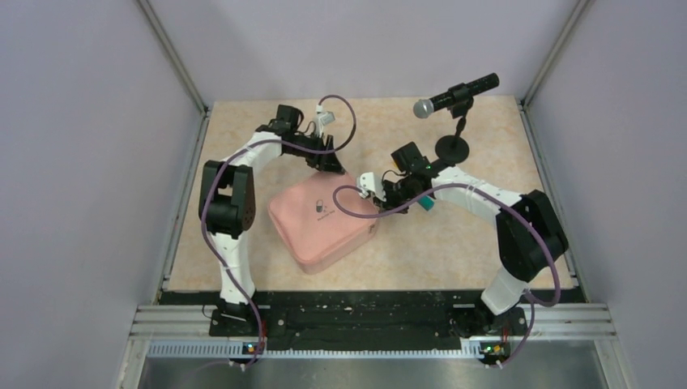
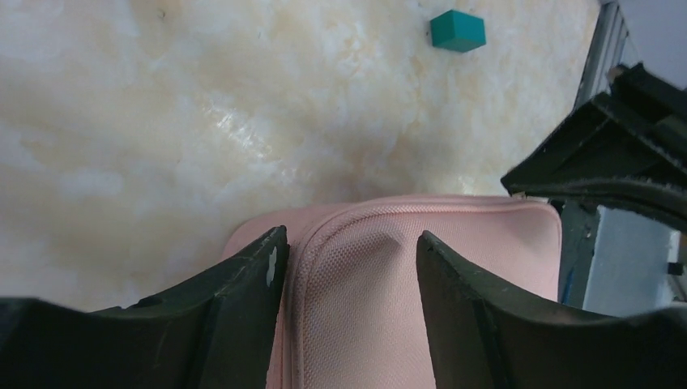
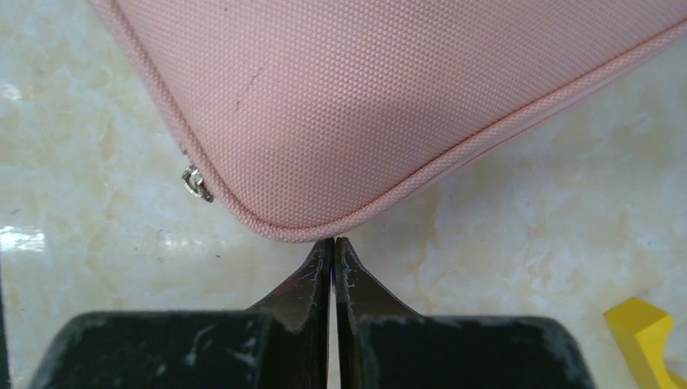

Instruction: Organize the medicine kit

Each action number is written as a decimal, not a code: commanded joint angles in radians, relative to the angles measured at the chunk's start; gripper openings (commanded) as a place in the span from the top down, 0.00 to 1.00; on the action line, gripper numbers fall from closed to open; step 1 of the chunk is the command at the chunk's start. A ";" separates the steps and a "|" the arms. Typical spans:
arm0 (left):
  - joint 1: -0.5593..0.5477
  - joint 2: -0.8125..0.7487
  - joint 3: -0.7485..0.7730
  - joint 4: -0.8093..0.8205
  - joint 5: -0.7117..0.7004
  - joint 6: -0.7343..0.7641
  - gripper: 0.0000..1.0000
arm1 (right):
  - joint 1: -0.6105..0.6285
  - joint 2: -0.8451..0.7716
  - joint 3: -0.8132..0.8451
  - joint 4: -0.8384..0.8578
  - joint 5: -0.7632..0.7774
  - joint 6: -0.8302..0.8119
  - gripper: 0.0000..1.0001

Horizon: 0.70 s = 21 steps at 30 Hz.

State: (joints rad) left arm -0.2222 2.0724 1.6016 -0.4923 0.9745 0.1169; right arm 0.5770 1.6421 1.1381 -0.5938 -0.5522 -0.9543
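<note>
One pale surface (image 1: 454,243) is occupied in its middle by the closed medicine kit (image 1: 324,220), judged soft and light. The left gripper (image 2: 350,237) is spread across one corner; the right gripper (image 3: 333,243) is pressed together at another. The zipper pull (image 3: 195,183) should be taken.

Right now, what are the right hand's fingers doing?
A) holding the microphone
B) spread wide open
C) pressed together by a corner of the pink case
C: the right wrist view shows the right hand with both fingers pressed together, tips at a corner of the pink case.
</note>
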 commanded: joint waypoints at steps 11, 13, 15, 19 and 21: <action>0.023 -0.039 -0.091 -0.323 -0.020 0.342 0.63 | -0.029 0.268 0.318 0.155 0.106 -0.073 1.00; 0.023 -0.039 -0.101 -0.313 -0.037 0.329 0.73 | -0.029 0.287 0.341 0.147 0.107 -0.078 1.00; 0.024 -0.031 -0.097 -0.321 -0.050 0.321 0.85 | -0.030 0.294 0.352 0.121 0.109 -0.097 1.00; 0.047 -0.045 -0.105 -0.319 -0.057 0.320 1.00 | -0.047 0.249 0.310 0.036 0.080 -0.191 1.00; 0.070 -0.064 -0.127 -0.289 -0.063 0.294 1.00 | -0.060 0.198 0.248 -0.007 0.079 -0.268 1.00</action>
State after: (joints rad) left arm -0.1463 2.0300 1.5478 -0.6724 0.9230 0.4248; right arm 0.5465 1.9030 1.4330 -0.6086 -0.5018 -1.0752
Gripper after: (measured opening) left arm 0.047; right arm 0.005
